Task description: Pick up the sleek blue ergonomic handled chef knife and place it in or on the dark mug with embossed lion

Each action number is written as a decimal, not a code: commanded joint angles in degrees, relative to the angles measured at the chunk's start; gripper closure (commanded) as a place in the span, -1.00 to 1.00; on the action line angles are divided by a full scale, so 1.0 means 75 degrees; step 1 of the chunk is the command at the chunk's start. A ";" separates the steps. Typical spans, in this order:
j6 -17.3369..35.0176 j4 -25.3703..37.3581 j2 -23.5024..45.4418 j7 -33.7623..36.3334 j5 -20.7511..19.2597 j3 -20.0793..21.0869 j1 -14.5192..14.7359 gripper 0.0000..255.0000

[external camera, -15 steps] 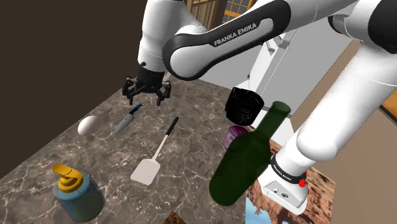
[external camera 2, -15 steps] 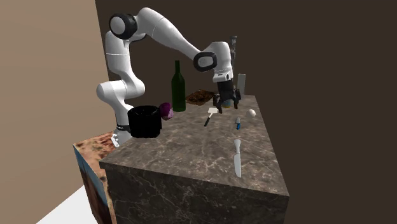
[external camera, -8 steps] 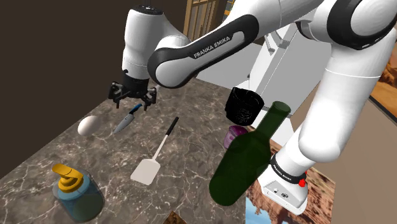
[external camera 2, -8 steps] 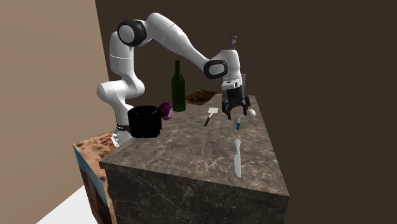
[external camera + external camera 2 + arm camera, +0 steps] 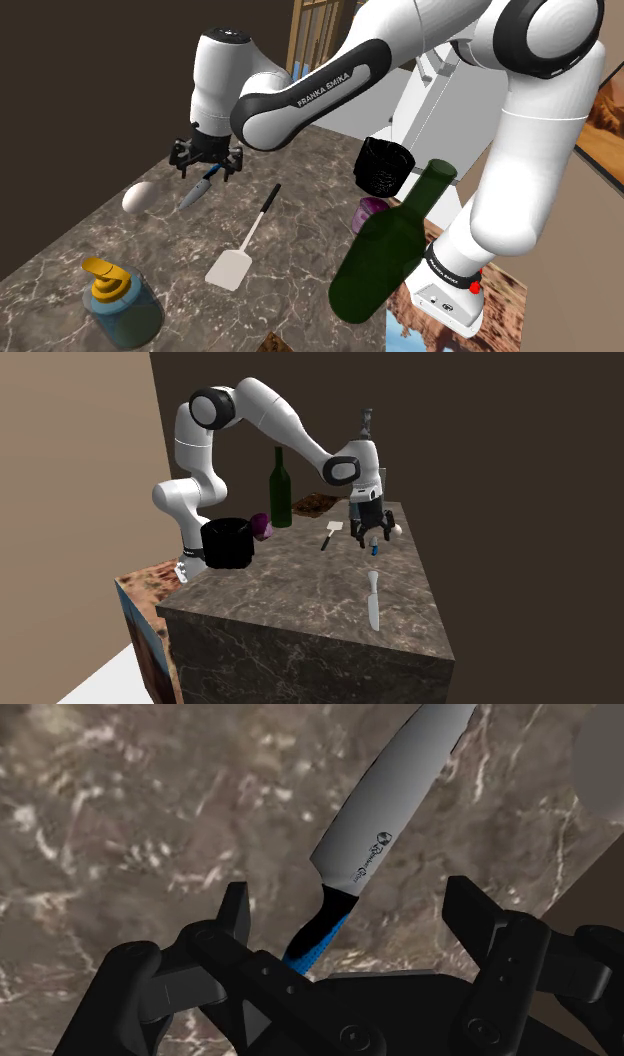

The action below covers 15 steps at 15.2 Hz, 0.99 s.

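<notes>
Surface: dark brown marbled counter [image 5: 150,250] with a dark wall behind it. Items below run along the shoulder view's left to right.
Far left: blue soap dispenser [image 5: 120,300] with a yellow pump, at the view's lower left.
Next: pale egg-shaped object [image 5: 138,197], just beside the knife's blade.
Knife: the chef knife [image 5: 198,188] lies flat on the counter. Its blue-and-black handle sits under the hand and the grey blade points away from it.
Hand: you will find the gripper [image 5: 205,168] low over the handle end. In the wrist view the fingers [image 5: 235,914] stand wide apart, one on each side of the handle, and neither touches it. It holds nothing.
Middle: white spatula [image 5: 245,240] with a black handle, flat on the counter, apart from the knife.
Right: dark mug [image 5: 384,166], well apart from the knife, with a small purple object [image 5: 370,212] just beside it.
Far right: green bottle [image 5: 385,255] close to the camera, in front of the arm's white base [image 5: 450,295].
</notes>
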 commanded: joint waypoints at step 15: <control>-0.0071 0.0025 -0.0056 -0.0039 0.0054 0.0031 -0.0024 1.00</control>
